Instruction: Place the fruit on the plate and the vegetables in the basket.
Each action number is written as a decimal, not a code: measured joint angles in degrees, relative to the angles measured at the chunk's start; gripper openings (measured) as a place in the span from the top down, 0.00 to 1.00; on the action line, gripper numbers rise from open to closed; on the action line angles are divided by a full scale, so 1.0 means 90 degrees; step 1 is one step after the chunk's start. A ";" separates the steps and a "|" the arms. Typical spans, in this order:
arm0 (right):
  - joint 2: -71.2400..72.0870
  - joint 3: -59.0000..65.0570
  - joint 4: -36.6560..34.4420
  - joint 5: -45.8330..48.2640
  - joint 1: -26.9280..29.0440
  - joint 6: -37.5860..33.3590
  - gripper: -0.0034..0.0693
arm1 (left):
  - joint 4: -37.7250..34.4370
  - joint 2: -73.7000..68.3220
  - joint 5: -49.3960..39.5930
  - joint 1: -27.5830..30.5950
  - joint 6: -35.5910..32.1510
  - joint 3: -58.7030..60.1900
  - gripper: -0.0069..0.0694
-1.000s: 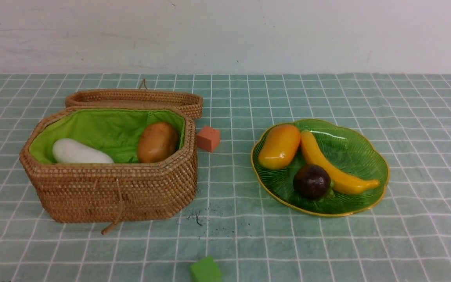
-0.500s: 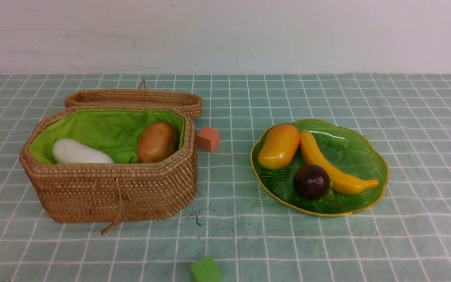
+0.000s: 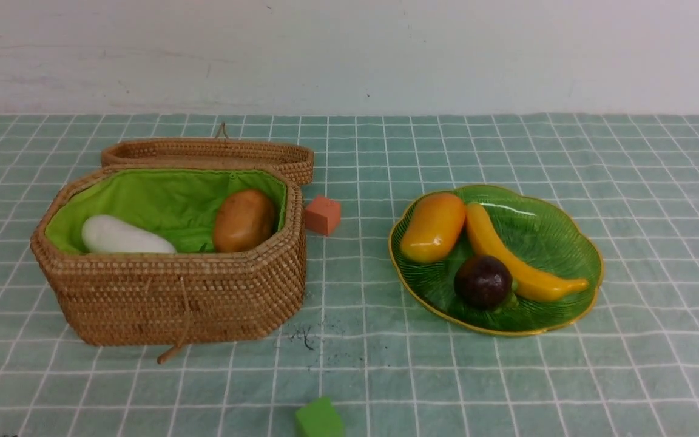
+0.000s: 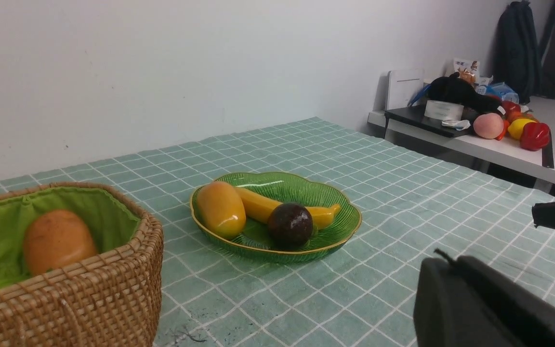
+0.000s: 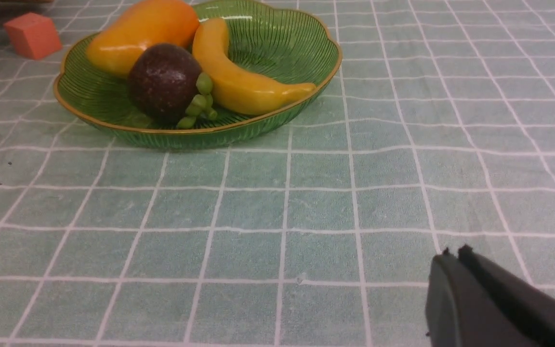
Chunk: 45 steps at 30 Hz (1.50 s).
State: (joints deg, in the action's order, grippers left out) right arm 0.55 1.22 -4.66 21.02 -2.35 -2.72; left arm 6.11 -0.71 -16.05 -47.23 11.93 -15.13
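Observation:
The green glass plate (image 3: pixel 568 237) holds the mango (image 3: pixel 433 227), the banana (image 3: pixel 507 255) and the dark purple mangosteen (image 3: pixel 482 281). The open rattan basket (image 3: pixel 173 297) holds the white radish (image 3: pixel 122 237) and the orange-brown lumpy piece (image 3: pixel 243 220); eggplant and gourd are hidden. Neither gripper shows in the front view. My left gripper (image 4: pixel 448 262) is shut and empty, well above the cloth, apart from the plate (image 4: pixel 335 236). My right gripper (image 5: pixel 453 255) is shut and empty above the cloth, in front of the plate (image 5: pixel 268 125).
A small orange cube (image 3: pixel 323 214) lies between basket and plate. A small green cube (image 3: pixel 319 419) lies at the near table edge. The basket lid (image 3: pixel 210 152) lies behind the basket. A side table with clutter (image 4: pixel 489 130) stands beyond the cloth.

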 joint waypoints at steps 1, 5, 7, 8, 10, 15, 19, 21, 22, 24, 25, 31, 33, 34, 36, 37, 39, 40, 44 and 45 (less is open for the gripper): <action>0.0000 0.0000 0.0000 0.0000 0.0000 0.0000 0.98 | 0.0000 0.0000 0.0000 0.0000 0.0000 0.0000 0.91; 0.0000 0.0000 0.0007 0.0000 0.0000 0.0000 0.97 | 0.0000 0.0000 0.0000 0.0000 0.0000 0.0000 0.90; 0.0000 0.0000 0.0026 0.0005 0.0000 0.0000 0.97 | 0.0000 0.0000 0.0000 0.0000 0.0000 0.0000 0.90; 0.0000 0.0000 0.0028 0.0005 0.0000 0.0000 0.97 | 0.0000 0.0000 0.0000 0.0000 0.0000 0.0000 0.90; 0.0000 0.0000 0.0041 0.0005 0.0000 0.0000 0.97 | 0.0000 0.0000 0.0000 0.0000 0.0000 0.0000 0.89; 0.0000 0.0000 0.0048 0.0005 0.0000 0.0000 0.96 | 0.0000 0.0000 0.0000 0.0000 0.0000 0.0000 0.88; 0.0000 0.0000 0.0048 0.0005 0.0000 -0.0005 0.96 | 0.0000 0.0000 0.0031 0.0000 0.0000 0.0042 0.88; 0.0000 0.0000 0.0048 0.0005 0.0000 -0.0005 0.96 | -0.0035 0.0000 0.0157 0.0081 0.0000 0.0123 0.88; 0.0000 0.0000 0.0048 0.0005 0.0000 -0.0005 0.96 | -0.0102 0.0000 0.0297 0.0203 0.0000 0.0180 0.88; 0.0000 0.0000 0.0048 0.0005 0.0000 -0.0005 0.96 | -0.0228 0.0000 0.0627 0.0487 0.0000 0.0295 0.87; 0.0000 0.0000 0.0048 0.0005 0.0000 -0.0005 0.95 | -0.0373 0.0000 0.1008 0.0938 0.0000 0.0448 0.87; 0.0000 0.0000 0.0048 0.0005 0.0000 -0.0005 0.95 | -0.0594 0.0000 0.1736 0.3071 0.0000 0.1067 0.87; 0.0000 0.0000 0.0048 0.0005 0.0000 -0.0005 0.95 | -0.0678 0.0013 0.1745 0.3584 0.0000 0.1158 0.90; 0.0000 0.0000 0.0048 0.0005 0.0000 -0.0005 0.95 | -0.0754 0.0065 0.1703 0.3972 0.0000 0.1212 0.92; 0.0000 0.0000 0.0048 0.0005 0.0000 -0.0005 0.95 | -0.0807 0.0134 0.1524 0.4480 0.0000 0.1338 0.93; 0.0000 0.0000 0.0048 0.0005 0.0000 -0.0005 0.95 | -0.0815 0.0135 0.1503 0.4562 0.0000 0.1370 0.93; 0.0000 0.0000 0.0053 0.0005 0.0000 -0.0007 0.95 | -0.0816 0.0135 0.1285 0.4919 0.0000 0.1671 0.93; 0.0000 0.0000 0.0053 0.0005 0.0000 -0.0007 0.95 | -0.0820 0.0135 0.1160 0.5010 0.0000 0.1774 0.93; 0.0005 0.0000 0.0053 0.0005 0.0000 -0.0012 0.95 | -0.0814 0.0135 -0.0041 0.5111 0.0000 0.1844 0.93; 0.0005 0.0000 0.0053 0.0005 0.0000 -0.0012 0.94 | -0.0814 0.0135 -0.0387 0.5111 0.0000 0.1866 0.93</action>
State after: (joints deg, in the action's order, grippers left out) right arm 0.60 1.22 -4.18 21.06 -2.35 -2.82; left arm -1.22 0.50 -19.54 -1.23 11.93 1.67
